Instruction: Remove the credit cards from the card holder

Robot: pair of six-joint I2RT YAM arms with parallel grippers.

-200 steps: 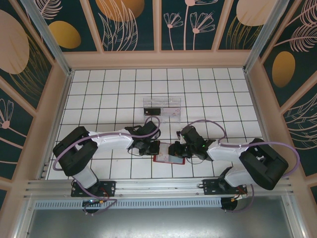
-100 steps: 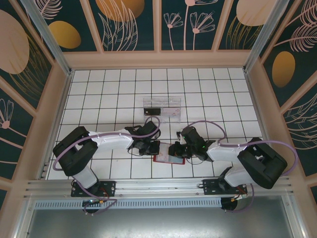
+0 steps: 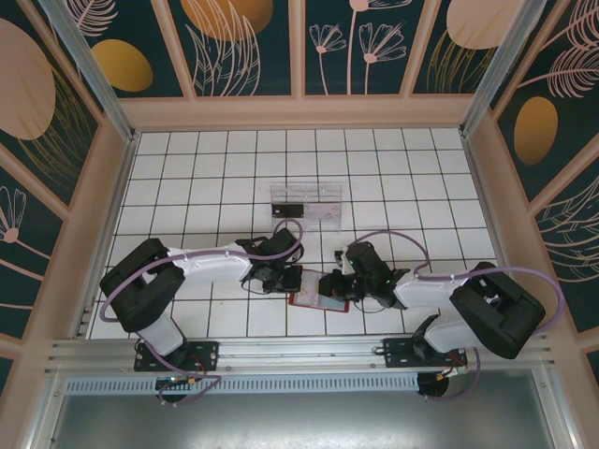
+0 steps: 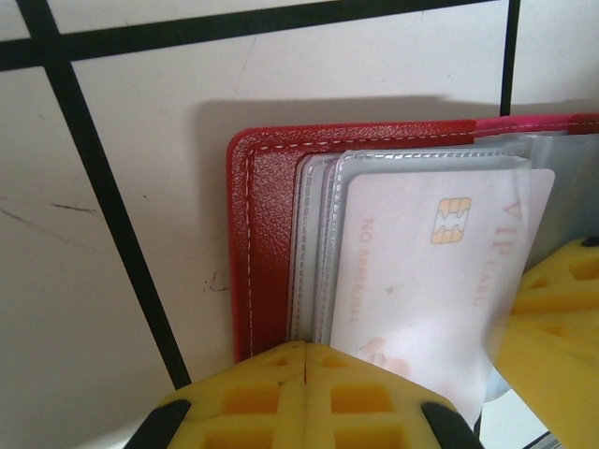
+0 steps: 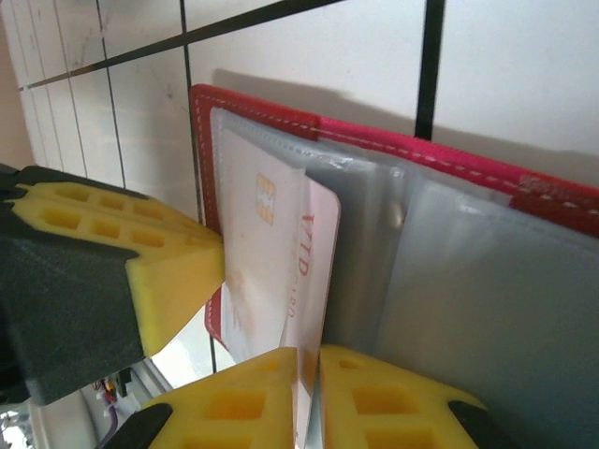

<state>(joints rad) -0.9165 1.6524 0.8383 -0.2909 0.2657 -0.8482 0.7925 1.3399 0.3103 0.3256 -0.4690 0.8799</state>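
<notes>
Card holder (image 4: 267, 234) lies open, sleeves (image 4: 314, 243) covering its card (image 4: 421, 281) — tray (image 3: 307, 203) well apart.

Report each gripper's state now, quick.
Left gripper: jaws shut, holding the wallet edge.
Right gripper: jaws part open around the card at the wallet's sleeves.

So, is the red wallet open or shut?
Open. The red wallet lies spread flat on the tiles, its clear sleeves showing, and a pale card with a gold chip sticks partly out of one.
</notes>
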